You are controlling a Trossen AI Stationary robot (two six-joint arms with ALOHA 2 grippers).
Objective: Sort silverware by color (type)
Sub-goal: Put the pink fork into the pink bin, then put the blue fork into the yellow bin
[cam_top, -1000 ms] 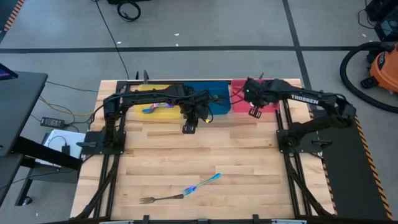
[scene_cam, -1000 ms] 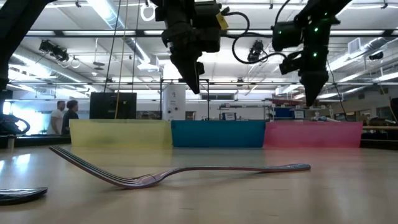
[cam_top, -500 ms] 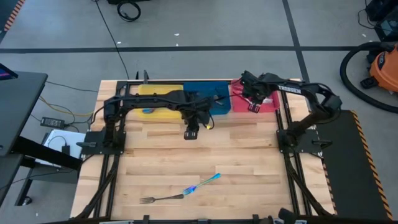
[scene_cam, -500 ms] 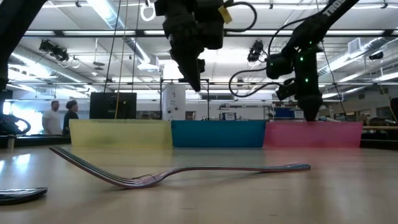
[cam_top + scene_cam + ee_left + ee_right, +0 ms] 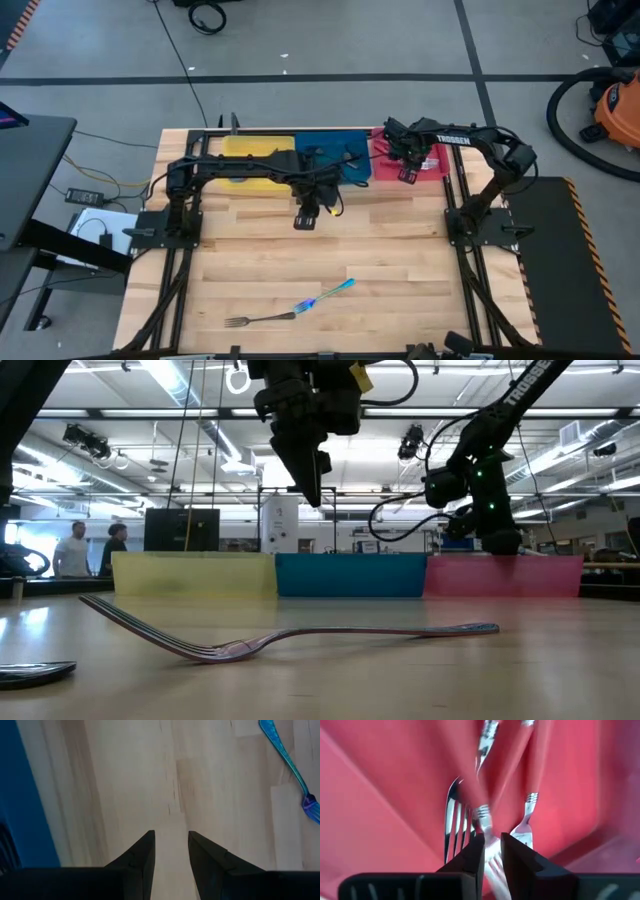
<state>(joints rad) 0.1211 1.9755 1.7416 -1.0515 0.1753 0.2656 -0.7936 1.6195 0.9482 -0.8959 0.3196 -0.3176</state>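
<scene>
Now I see the wooden counter (image 5: 400, 250) filling the middle of the high view, with three trays side by side along its 12 o'clock edge: yellow tray (image 5: 255, 148) toward 11, blue tray (image 5: 325, 146) at 12, red tray (image 5: 385, 160) toward 1.

My left arm reaches across from 9 o'clock, and its gripper (image 5: 304, 219) hangs above bare wood just on the 6 o'clock side of the blue tray. Its jaws stand a little apart with nothing between them, only plank grain showing through the gap in the left wrist view.

My right arm folds in from 3 o'clock, and its gripper (image 5: 408, 176) sits over the red tray. Its jaws are nearly closed, a thin slit between them. A blurred silver piece shows right at that slit, and I cannot tell whether it is held or simply lying below.

Inside the red tray I make out silver forks (image 5: 457, 820) with pink handles.

Down at 6 o'clock, well apart from both arms, two forks lie flat on the counter, a dark silver one and another with its tines toward 8 and its iridescent blue handle toward 2.
</scene>
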